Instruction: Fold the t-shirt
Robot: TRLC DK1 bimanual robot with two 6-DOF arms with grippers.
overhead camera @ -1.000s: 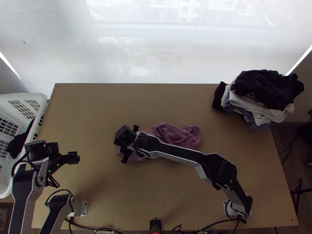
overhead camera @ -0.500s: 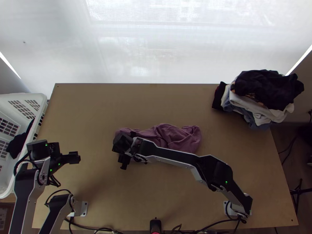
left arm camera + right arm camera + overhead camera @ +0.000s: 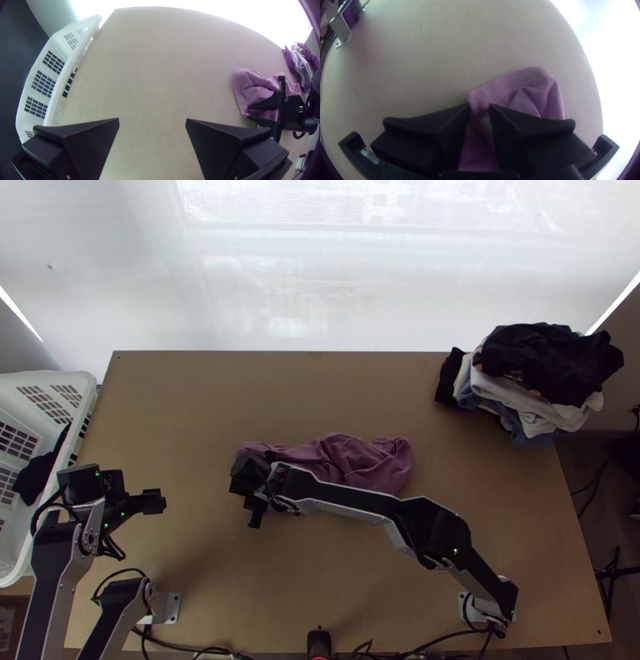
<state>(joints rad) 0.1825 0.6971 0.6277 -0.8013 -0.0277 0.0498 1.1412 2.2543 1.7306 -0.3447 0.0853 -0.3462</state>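
Here, a mauve t-shirt (image 3: 360, 460) lies bunched mid-table; the right gripper (image 3: 250, 474) is at its left end, fingers slightly parted, cloth between them. The left gripper (image 3: 152, 502), near the white basket (image 3: 86, 390), is spread wide.

The shirt (image 3: 352, 460) lies mid desk (image 3: 320, 392), clothes pile (image 3: 544, 368) far right, basket (image 3: 78, 390) by the left edge, apparently holding cloth (image 3: 34, 478).

The t-shirt (image 3: 360, 460) — mauve, bunched and wrinkled — lies across the middle of the table (image 3: 320, 580)
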